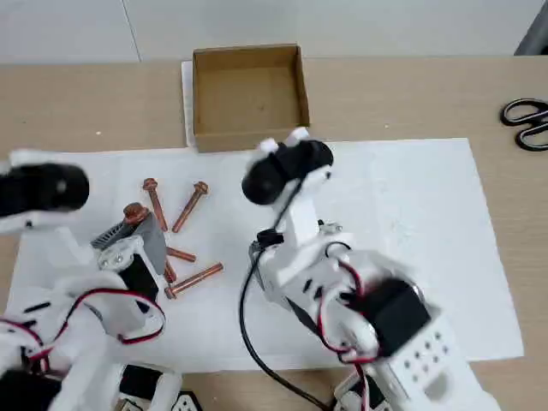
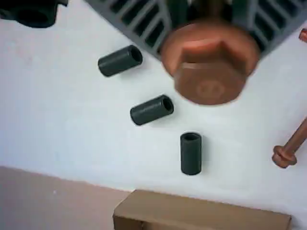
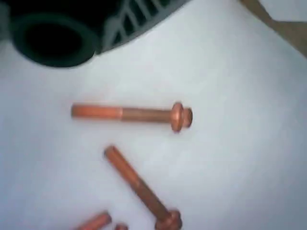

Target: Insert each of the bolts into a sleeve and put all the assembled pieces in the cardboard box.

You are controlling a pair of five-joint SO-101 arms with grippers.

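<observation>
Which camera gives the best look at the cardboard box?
The high view: the whole open cardboard box shows from above, with its inside in sight. The left wrist view catches one edge of it. The right wrist view's brown corner could be box or table.

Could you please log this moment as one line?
left gripper: holds bolt | right gripper: holds sleeve | box: empty

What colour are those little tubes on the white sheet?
Black; the sleeves show best in the left wrist view.
</observation>
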